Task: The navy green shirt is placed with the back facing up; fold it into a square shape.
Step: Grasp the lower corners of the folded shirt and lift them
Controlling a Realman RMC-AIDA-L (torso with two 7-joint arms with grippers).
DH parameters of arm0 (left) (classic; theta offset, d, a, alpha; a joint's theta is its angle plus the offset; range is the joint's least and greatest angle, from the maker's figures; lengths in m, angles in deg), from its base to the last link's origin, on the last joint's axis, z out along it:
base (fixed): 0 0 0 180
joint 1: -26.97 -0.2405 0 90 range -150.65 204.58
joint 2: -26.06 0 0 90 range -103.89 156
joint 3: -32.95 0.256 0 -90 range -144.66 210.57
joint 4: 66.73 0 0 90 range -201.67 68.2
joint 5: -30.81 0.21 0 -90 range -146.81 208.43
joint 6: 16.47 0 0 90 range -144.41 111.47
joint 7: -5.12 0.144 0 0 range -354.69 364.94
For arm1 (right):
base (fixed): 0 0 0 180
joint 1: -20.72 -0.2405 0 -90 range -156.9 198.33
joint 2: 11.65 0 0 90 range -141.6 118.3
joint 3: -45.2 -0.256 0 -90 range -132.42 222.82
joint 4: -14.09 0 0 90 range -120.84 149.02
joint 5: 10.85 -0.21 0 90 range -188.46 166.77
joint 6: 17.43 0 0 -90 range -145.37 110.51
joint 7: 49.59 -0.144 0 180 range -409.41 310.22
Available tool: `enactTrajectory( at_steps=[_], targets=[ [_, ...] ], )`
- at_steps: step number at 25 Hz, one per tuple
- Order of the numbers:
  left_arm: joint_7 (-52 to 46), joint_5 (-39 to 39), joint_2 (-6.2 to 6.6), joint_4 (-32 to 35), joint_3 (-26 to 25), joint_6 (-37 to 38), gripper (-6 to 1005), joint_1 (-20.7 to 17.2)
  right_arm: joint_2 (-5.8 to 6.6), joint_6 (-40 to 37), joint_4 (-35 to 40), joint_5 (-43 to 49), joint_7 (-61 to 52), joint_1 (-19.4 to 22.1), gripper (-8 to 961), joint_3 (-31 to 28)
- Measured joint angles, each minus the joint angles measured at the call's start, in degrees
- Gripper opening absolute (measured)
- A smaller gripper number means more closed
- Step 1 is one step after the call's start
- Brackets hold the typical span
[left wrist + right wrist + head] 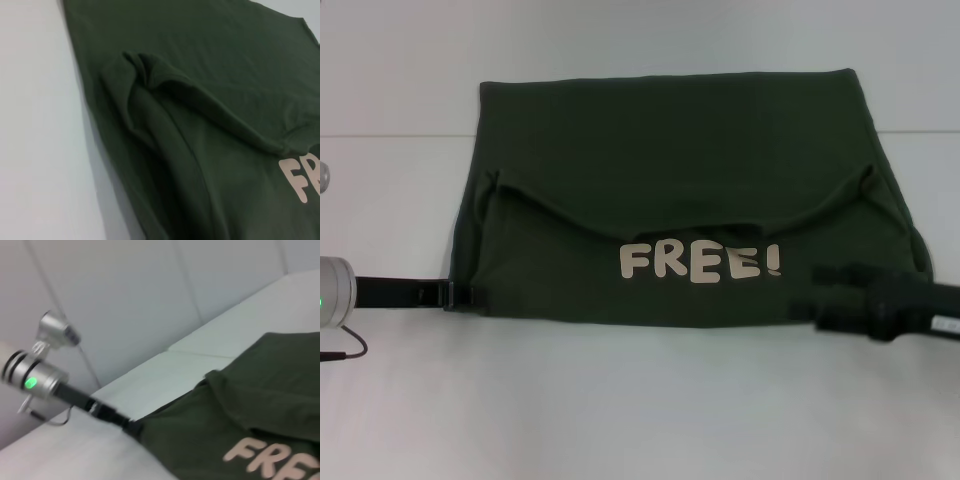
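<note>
The navy green shirt (pixel 670 150) lies spread across the white table, its near part folded over so a pale "FREE!" print (pixel 700 262) faces up. A loose curved fold edge runs across its middle. My left gripper (pixel 475 296) reaches in low from the left and meets the shirt's near-left corner; the right wrist view shows the left gripper (pixel 129 426) at that corner of the shirt (pixel 270 390). My right gripper (pixel 820 290) hovers blurred over the shirt's near-right edge. The left wrist view shows bunched shirt (pixel 210 75) fabric and part of the print (pixel 300 182).
The white table (pixel 640 400) extends bare in front of the shirt and to both sides. My left arm's silver wrist with a green light (pixel 332 292) sits at the far left edge, with a thin cable beneath it.
</note>
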Motion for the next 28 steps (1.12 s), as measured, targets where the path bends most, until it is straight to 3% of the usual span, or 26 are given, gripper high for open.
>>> enactTrajectory(
  at_steps=[3, 6, 9, 12, 13, 18, 28],
  targets=[
    [0.11, 0.04, 0.10, 0.00, 0.00, 0.22, 164, 0.17, 0.72, 2.04, 4.82, 0.78, -10.16, 0.48, 900, -1.24],
    [0.27, 0.08, 0.20, 0.00, -0.01, 0.29, 99, 0.22, 2.34, 4.68, 11.54, 5.20, -26.13, 0.56, 900, -1.06],
    [0.46, 0.10, 0.23, 0.00, -0.01, 0.31, 54, 0.27, 5.67, 5.95, 15.85, 13.50, -44.38, -1.11, 899, -0.94],
    [0.61, 0.11, 0.24, -0.01, -0.01, 0.33, 52, 0.28, 9.00, 3.95, 15.80, 19.71, -54.33, -3.84, 899, -0.83],
    [0.70, 0.11, 0.24, -0.01, -0.01, 0.33, 51, 0.28, 9.55, 3.38, 15.79, 22.23, -56.17, -4.81, 898, -0.84],
    [1.39, 0.06, 0.24, -0.01, -0.01, 0.32, 50, 0.35, 9.36, 4.63, 15.65, 31.79, -60.38, -8.79, 895, -0.84],
    [1.71, -0.08, 0.28, 0.12, -0.09, 0.33, 49, 0.37, 7.82, 11.08, 6.91, 33.45, -60.54, -11.85, 877, 3.55]
  ],
)
